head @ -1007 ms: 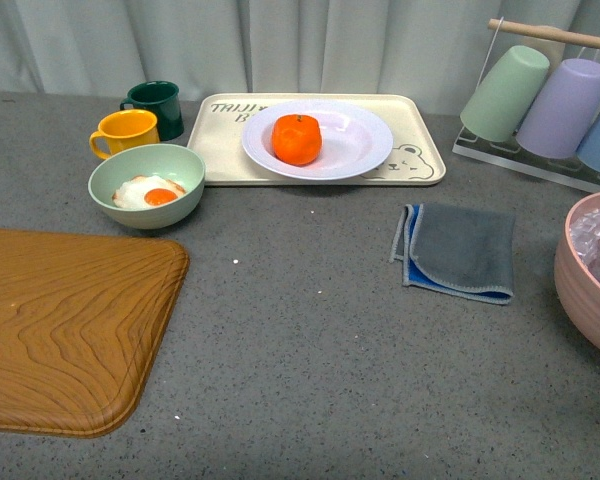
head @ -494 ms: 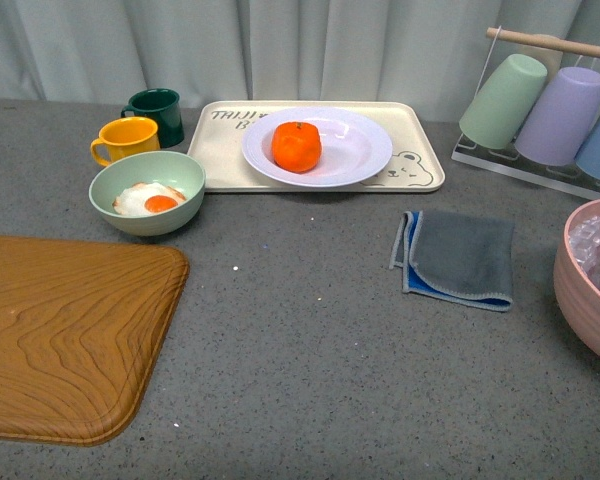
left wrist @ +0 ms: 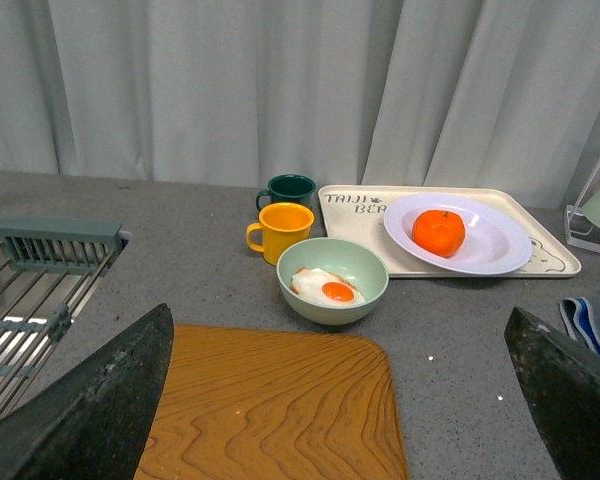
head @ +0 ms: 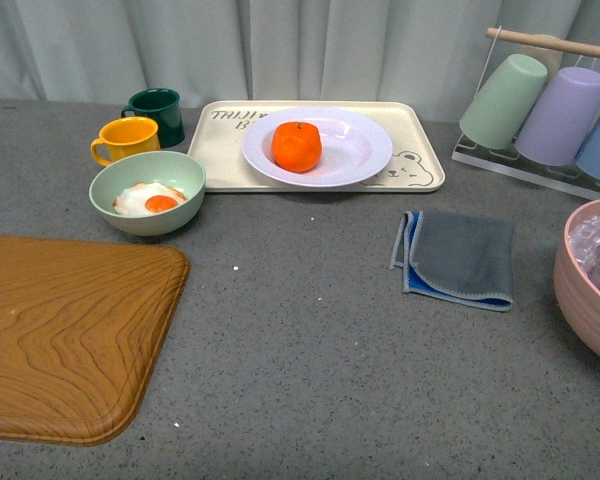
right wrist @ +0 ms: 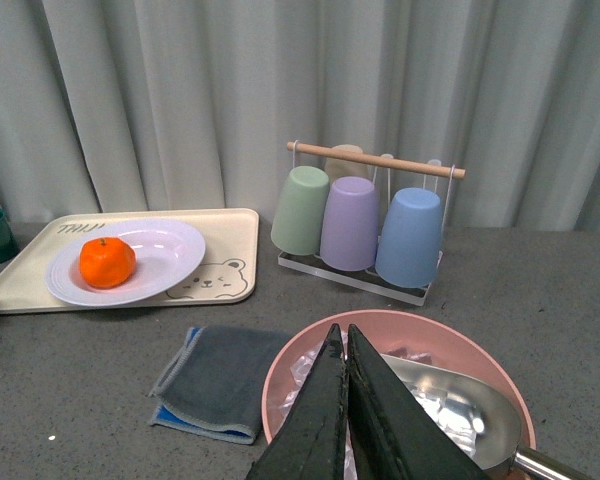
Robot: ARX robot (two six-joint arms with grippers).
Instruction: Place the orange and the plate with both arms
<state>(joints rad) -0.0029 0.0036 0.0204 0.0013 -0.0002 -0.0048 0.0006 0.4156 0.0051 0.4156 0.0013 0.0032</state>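
Right wrist view: closed right claw well apart from orange on plate.

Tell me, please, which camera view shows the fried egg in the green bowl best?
The front view: the fried egg lies in plain sight in the green bowl, seen from above. The left wrist view shows it at a lower slant. The right wrist view misses it entirely.

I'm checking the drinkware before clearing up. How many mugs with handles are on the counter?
2. A yellow mug stands just behind the green bowl, and a dark green mug stands behind it, beside the beige tray. The three cups on the rack have no handles.
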